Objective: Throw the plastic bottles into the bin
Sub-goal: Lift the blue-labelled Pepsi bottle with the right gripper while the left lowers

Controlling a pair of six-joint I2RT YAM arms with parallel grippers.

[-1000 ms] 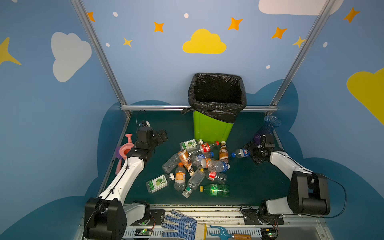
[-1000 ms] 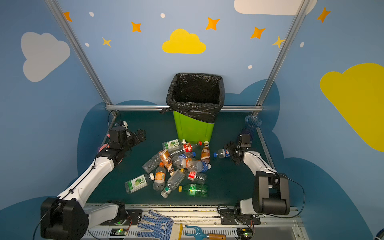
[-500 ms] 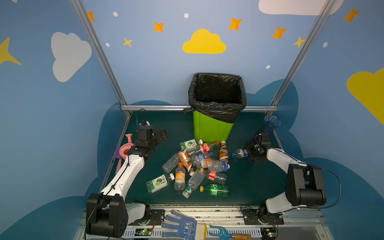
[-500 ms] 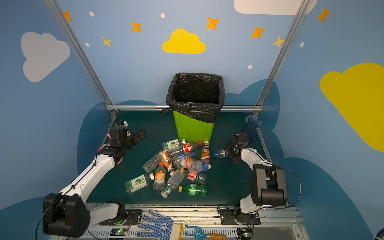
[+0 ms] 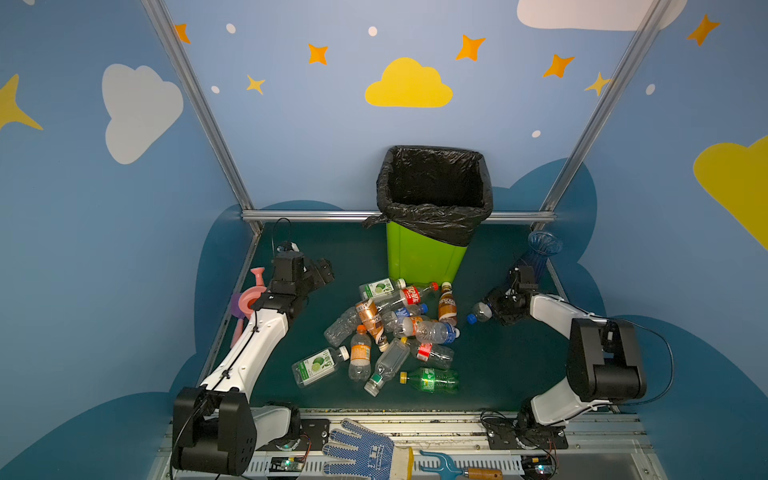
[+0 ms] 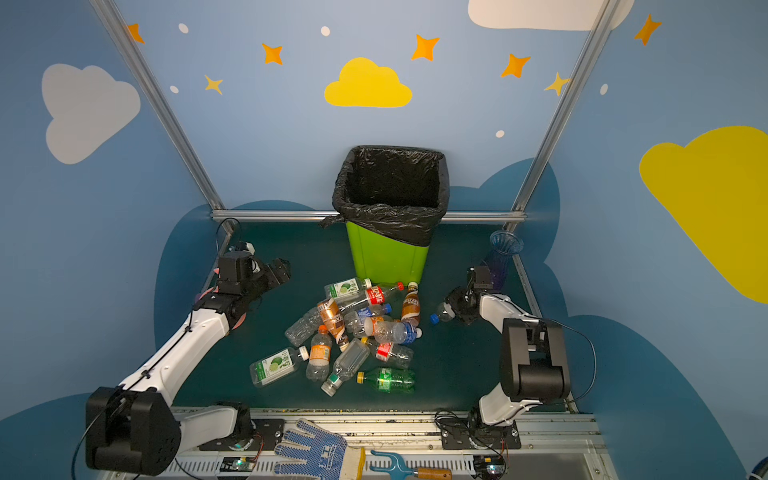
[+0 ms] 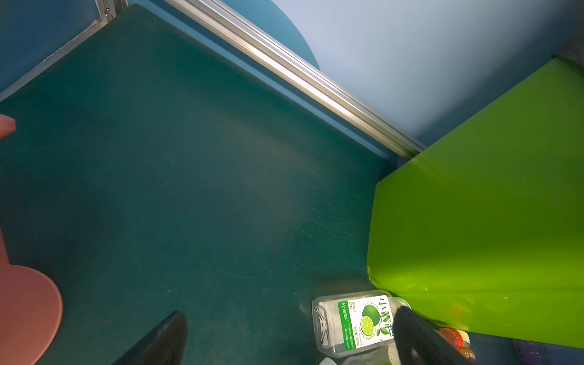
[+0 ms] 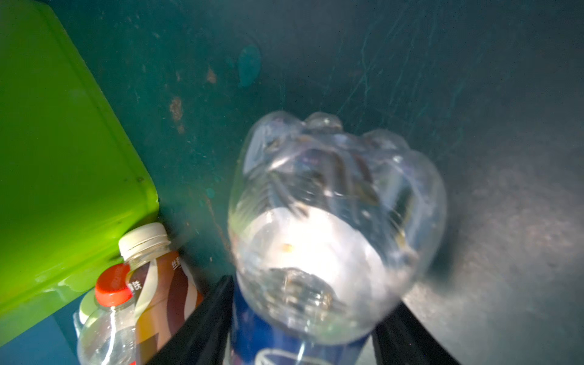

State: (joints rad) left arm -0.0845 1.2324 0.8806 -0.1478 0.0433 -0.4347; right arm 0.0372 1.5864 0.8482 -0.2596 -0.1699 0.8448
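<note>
Several plastic bottles (image 5: 390, 328) lie in a heap on the green floor in front of the lime-green bin (image 5: 424, 257) with its black bag; both top views show the heap (image 6: 353, 328) and the bin (image 6: 386, 257). Right of the heap, my right gripper (image 5: 494, 309) is shut on a clear blue-labelled bottle (image 8: 331, 221), whose blue cap (image 5: 471, 318) sticks out toward the heap. Black fingers (image 8: 208, 316) press its label from both sides. My left gripper (image 5: 320, 270) hangs open left of the bin, holding nothing, with a lime-labelled bottle (image 7: 357, 319) near one fingertip.
A pink watering can (image 5: 249, 297) stands by the left wall behind my left arm. A ribbed blue vase (image 5: 542, 249) stands in the far right corner behind my right gripper. A blue dotted glove (image 5: 361, 451) and a hand rake (image 5: 449, 469) lie on the front rail.
The right gripper's jaws have closed in on the blue-labelled bottle. The left arm has barely shifted and stays open.
</note>
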